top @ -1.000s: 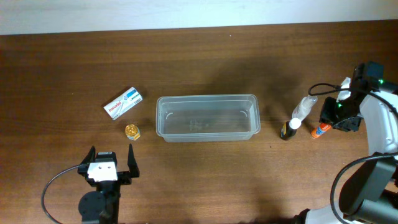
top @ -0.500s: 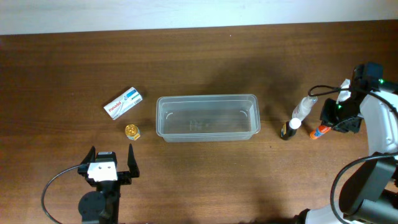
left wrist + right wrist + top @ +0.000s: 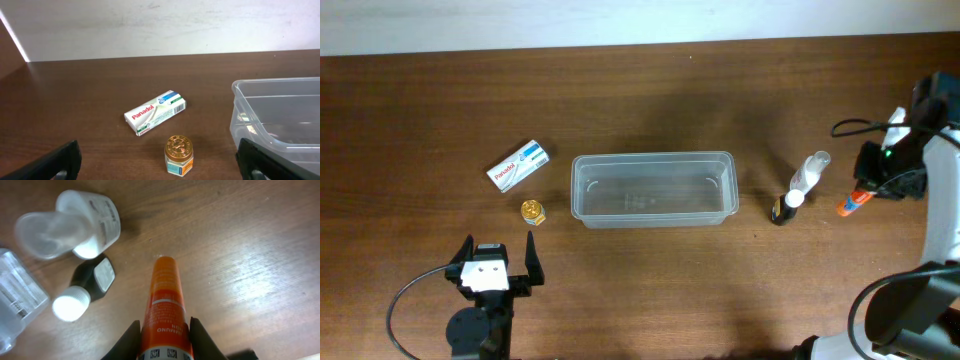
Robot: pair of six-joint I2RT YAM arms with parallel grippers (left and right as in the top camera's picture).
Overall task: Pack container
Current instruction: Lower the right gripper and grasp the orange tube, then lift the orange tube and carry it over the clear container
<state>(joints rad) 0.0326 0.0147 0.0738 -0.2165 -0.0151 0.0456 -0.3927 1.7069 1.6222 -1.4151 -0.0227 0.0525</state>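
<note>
At the middle of the surface sits the container, long side running left to right, open top up and apparently empty (a faint mark on its floor looks moulded, though I cannot be sure). I judge it light, thin-walled and a little flexible, with slick clear plastic that would skate on the wood if bumped. The rimmed edge is the place to take hold, best at a short end, where the lip gives the jaws something to hook. Off to its right, the right jaws are clenched on an orange tube, gripping it near the base with the nozzle end pointing away. Between tube and container lie a spray bottle and a small black bottle, so a low, straight path looks crowded, and going over them also clears the rim. The left jaws are spread wide with nothing in them, near the front edge. Ahead of them are a Panadol box and a gold-lidded jar, the jar nearer the container's left end. Bare wood lies in front of and behind the container.
</note>
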